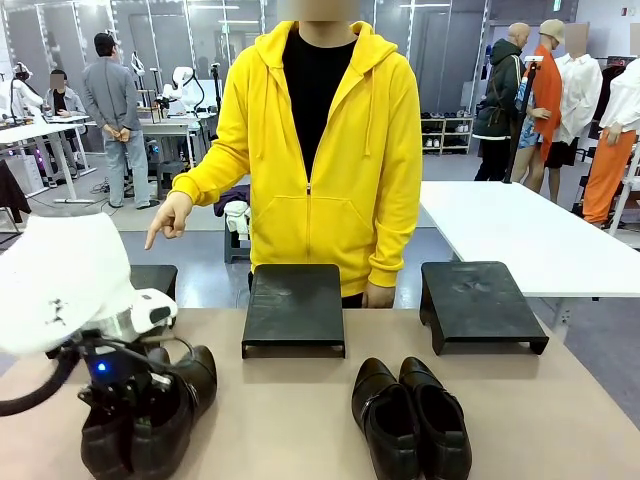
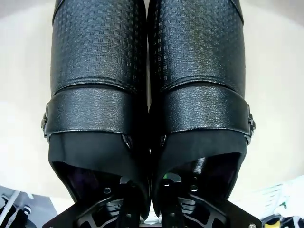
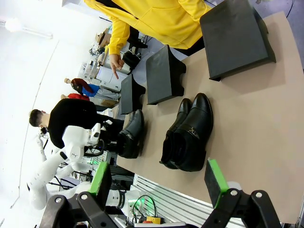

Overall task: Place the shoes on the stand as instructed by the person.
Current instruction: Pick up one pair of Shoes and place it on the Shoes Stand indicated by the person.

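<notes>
Showing the gripped pair of shoes [image 1: 150, 410] at the lower left of the front view, side by side on the table [image 1: 290, 420] with toes pointing away from the robot. The left gripper [image 1: 130, 390] reaches into the heel openings; in the left wrist view its jaws are clenched on the two adjoining inner walls, pinching both shoes together. Whether the soles have left the table cannot be told.

Principal hazard, as a judgement: the hold takes only thin, flexible collar leather, so on lifting the toes may droop, the shoes may splay apart, or one may slip free.

The person's pointing hand [image 1: 170, 222] hangs above the left stand [image 1: 155, 278], which is partly hidden behind the arm. A sagging toe could catch that stand's front edge, and a high approach could meet the hand.

The middle stand [image 1: 293, 305] and right stand [image 1: 480, 300] are bare. The second pair of shoes [image 1: 410, 415] lies at the lower centre, well apart. The right gripper [image 3: 156, 178] hovers with jaws released, holding nothing.
</notes>
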`<state>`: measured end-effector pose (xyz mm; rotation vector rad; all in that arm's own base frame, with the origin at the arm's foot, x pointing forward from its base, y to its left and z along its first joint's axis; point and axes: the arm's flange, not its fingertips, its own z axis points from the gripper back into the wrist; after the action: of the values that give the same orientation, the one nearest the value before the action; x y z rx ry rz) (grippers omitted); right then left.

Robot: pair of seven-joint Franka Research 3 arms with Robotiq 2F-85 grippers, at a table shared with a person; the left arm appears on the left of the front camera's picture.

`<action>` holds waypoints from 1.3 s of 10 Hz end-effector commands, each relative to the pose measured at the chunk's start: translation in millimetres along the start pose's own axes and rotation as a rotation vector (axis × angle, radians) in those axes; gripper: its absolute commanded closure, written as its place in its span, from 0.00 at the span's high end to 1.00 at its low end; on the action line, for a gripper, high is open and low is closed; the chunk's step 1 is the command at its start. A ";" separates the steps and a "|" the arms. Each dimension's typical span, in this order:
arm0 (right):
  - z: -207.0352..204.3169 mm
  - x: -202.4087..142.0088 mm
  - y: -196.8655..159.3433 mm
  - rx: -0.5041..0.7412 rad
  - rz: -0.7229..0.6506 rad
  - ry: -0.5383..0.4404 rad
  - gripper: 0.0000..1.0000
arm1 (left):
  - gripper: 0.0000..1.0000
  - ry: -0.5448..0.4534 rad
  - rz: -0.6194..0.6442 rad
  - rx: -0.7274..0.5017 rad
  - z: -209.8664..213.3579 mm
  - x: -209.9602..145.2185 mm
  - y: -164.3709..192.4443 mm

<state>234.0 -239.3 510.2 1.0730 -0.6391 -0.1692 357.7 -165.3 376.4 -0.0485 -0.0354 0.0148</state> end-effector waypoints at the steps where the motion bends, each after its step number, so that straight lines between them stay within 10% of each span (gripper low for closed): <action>1: 1.9 0.7 0.7 0.008 0.005 -0.001 1.00 | 0.00 -0.074 -0.005 -0.020 54.2 -4.9 25.5; 13: 1.9 0.7 0.7 0.008 0.005 -0.001 1.00 | 0.00 -0.143 -0.045 -0.028 103.5 15.3 55.6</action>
<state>234.0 -239.3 510.2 1.0730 -0.6390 -0.1692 366.9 -102.3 469.7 -0.0663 -0.1627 -0.0378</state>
